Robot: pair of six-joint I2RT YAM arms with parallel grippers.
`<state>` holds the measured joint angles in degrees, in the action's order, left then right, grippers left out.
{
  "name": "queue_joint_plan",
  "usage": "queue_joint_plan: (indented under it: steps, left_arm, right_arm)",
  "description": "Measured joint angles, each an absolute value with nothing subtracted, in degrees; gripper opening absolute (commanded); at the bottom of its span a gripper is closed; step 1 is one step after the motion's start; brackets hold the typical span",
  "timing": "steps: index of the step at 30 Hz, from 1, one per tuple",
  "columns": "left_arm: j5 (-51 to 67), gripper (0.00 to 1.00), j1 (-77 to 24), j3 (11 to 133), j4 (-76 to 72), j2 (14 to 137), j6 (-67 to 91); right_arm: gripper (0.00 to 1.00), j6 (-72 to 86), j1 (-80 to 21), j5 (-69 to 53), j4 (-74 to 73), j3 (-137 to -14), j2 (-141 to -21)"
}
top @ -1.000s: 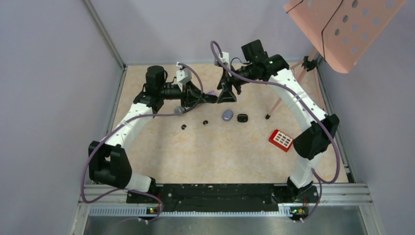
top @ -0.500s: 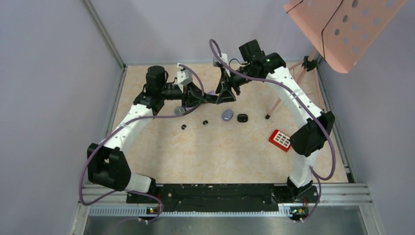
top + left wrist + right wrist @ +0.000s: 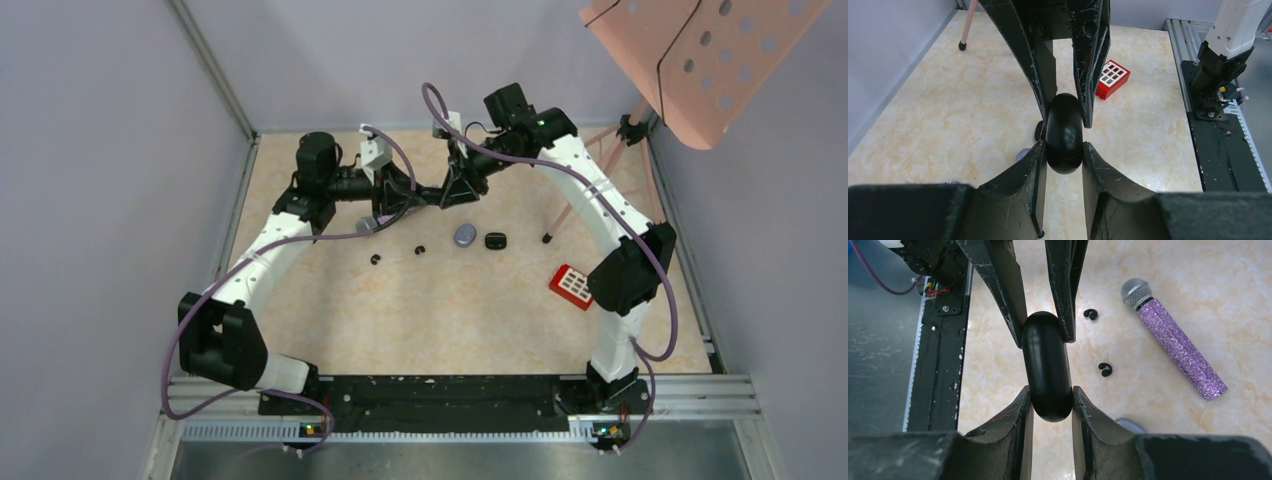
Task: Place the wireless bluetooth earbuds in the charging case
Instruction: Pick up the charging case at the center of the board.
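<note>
A glossy black oval charging case [image 3: 1064,132] hangs in the air between both arms, closed, at the back of the table. My left gripper [image 3: 1063,150] is shut on one end of it. My right gripper [image 3: 1048,395] comes from the opposite side, its pads pressed on both flanks of the case [image 3: 1047,367]. In the top view the two grippers meet at the case [image 3: 441,196]. Two tiny black earbuds [image 3: 376,260] [image 3: 419,249] lie on the table in front of it; the right wrist view shows them too [image 3: 1090,314] [image 3: 1105,369].
A purple glitter microphone [image 3: 1173,347] lies near the earbuds. A grey-lilac case [image 3: 464,235] and a small black case [image 3: 495,240] rest right of them. A red block [image 3: 574,285] sits further right. A pink stand [image 3: 700,60] leans over the back right corner.
My right gripper has come in toward the left gripper and shut its jaws round the black case. The left gripper has kept its grip and barely moved.
</note>
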<state>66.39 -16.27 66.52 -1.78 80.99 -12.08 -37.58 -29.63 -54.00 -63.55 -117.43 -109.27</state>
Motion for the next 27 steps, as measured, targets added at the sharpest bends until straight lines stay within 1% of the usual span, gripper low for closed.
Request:
queue_joint_plan:
  steps: [1,2,4,12,19,27]
  left_arm:
    - [66.2,0.38,-16.2,66.5,-1.8,81.0,-11.6]
    - [65.9,0.43,-16.2,66.5,-1.8,81.0,-11.1]
    - [65.2,0.46,-16.2,66.5,-1.8,81.0,-10.2]
    - [64.9,0.46,-16.4,64.9,-2.9,81.0,-7.6]
    - [64.9,0.44,-16.4,64.7,-6.0,81.2,-4.5]
    - [65.1,0.46,-16.6,64.3,-7.0,81.3,-3.3]
  right_arm:
    - [0.19,-37.8,-29.6,-54.0,-63.5,-117.6,-109.3]
    - [0.19,-37.9,-29.6,-53.9,-63.5,-117.7,-109.3]
    - [0.19,-37.9,-29.6,-53.7,-63.5,-117.9,-109.3]
    - [0.19,-37.9,-29.6,-52.7,-63.5,-118.3,-109.3]
    - [0.19,-37.9,-30.2,-51.5,-64.1,-120.0,-109.3]
    - [0.19,-38.4,-31.4,-50.2,-64.1,-120.3,-109.3]
